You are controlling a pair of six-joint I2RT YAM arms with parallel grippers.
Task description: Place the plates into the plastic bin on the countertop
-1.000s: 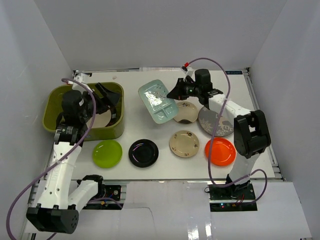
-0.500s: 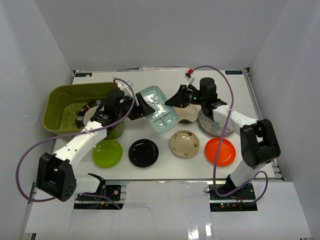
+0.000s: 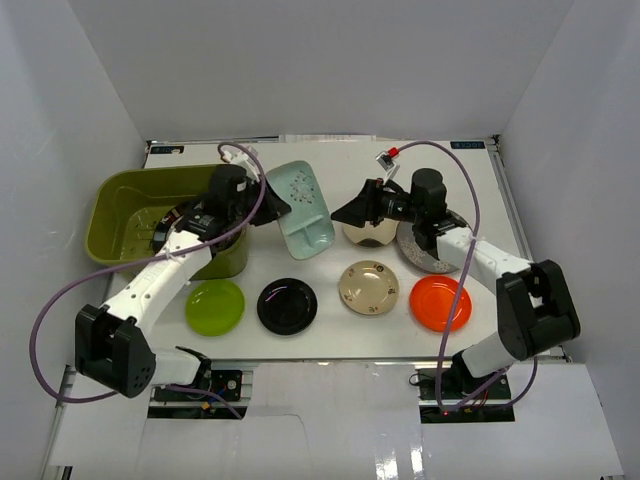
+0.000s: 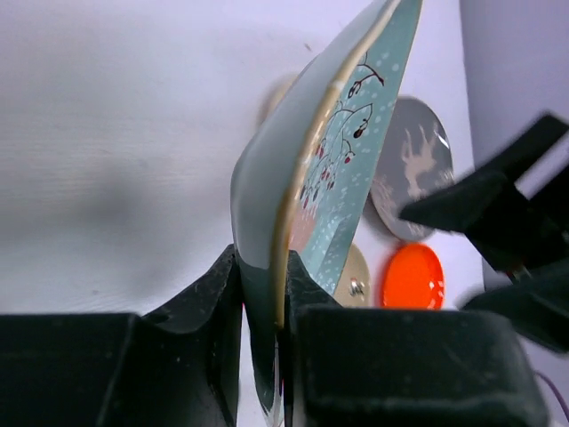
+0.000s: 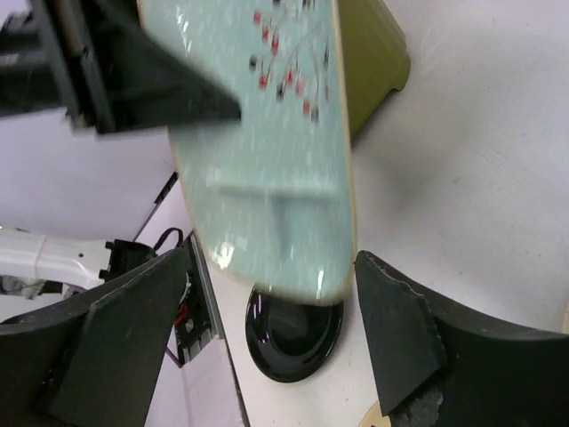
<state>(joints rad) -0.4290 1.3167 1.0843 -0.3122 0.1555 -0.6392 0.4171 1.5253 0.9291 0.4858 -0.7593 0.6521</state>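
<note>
Teal tray [image 3: 305,208] clamped in left hand [image 4: 265,298]; right hand [image 3: 345,213] spread beside it.

We see bin [image 3: 105,240] at table [image 3: 500,200] far-left corner, plate [image 3: 162,236] in it. Just right of bin, tray [image 3: 305,208] above table. Along near edge, row of four plates [image 3: 287,306]; behind its right end, two more plates [image 3: 432,250].
</note>
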